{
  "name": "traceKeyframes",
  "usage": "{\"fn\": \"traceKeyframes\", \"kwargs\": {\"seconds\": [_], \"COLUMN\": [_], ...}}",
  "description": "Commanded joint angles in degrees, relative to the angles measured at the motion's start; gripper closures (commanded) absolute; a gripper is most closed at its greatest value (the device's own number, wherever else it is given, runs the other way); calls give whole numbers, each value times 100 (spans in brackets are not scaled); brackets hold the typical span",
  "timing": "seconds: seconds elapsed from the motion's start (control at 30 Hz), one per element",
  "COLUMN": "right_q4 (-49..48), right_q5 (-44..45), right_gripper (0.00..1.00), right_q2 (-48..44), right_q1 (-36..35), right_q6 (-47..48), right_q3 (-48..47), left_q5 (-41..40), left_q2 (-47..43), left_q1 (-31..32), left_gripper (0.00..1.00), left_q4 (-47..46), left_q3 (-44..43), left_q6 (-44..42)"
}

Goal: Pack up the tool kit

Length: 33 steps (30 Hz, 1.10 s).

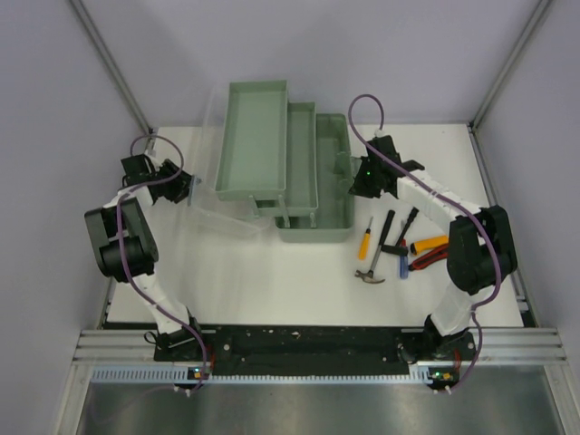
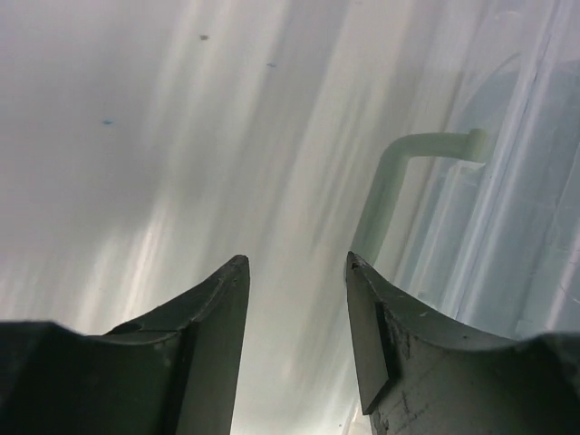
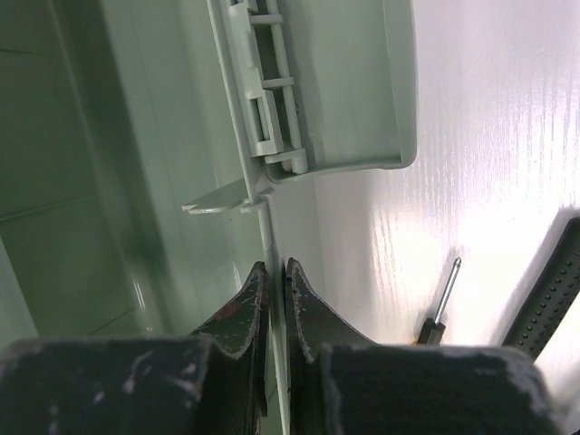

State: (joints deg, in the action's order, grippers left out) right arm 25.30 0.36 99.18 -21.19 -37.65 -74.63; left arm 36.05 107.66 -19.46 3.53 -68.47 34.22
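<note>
The pale green tool box [image 1: 319, 195] stands open at the back middle, its trays [image 1: 256, 140] folded out to the left and a clear lid [image 1: 217, 213] hanging at the left. My right gripper [image 1: 357, 187] is shut on the box's thin right wall [image 3: 269, 222], one finger inside and one outside [image 3: 275, 265]. My left gripper [image 1: 188, 188] is open and empty [image 2: 294, 263] beside the clear lid [image 2: 521, 227], near a pale green carrying handle [image 2: 390, 181]. A screwdriver [image 1: 365, 239], a hammer [image 1: 370, 275] and pliers [image 1: 428, 254] lie on the table right of the box.
Two black-handled tools [image 1: 388, 230] and a blue-handled one [image 1: 403, 261] lie among the loose tools. The screwdriver tip [image 3: 446, 290] and a black ribbed handle [image 3: 548, 299] show near my right fingers. Grey walls enclose the white table [image 1: 272, 281].
</note>
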Motion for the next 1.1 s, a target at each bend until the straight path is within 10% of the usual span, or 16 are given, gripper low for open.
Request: {"fn": "traceKeyframes", "kwargs": {"seconds": [0.0,0.37,0.63,1.07], "right_q4": [-7,-34,45,432], "right_q5": [193,105,113,482], "right_gripper": [100,100,86,42], "right_q2": [269,331,6,-996], "right_q1": [159,142,142,431], "right_q6": [-181,-217,-85,319], "right_q3": [124,-122,-376,-606], "left_q5": [-484,-976,-3076,-3088], "left_q2": [27,-95,-666,-2028], "left_q1": [39,57,48,66], "left_gripper": [49,49,47,2], "left_q4": [332,683,2264,2987], "left_q3": [-149,-290,-1177,-2311], "left_q6": [-169,-275,-205,-627]}}
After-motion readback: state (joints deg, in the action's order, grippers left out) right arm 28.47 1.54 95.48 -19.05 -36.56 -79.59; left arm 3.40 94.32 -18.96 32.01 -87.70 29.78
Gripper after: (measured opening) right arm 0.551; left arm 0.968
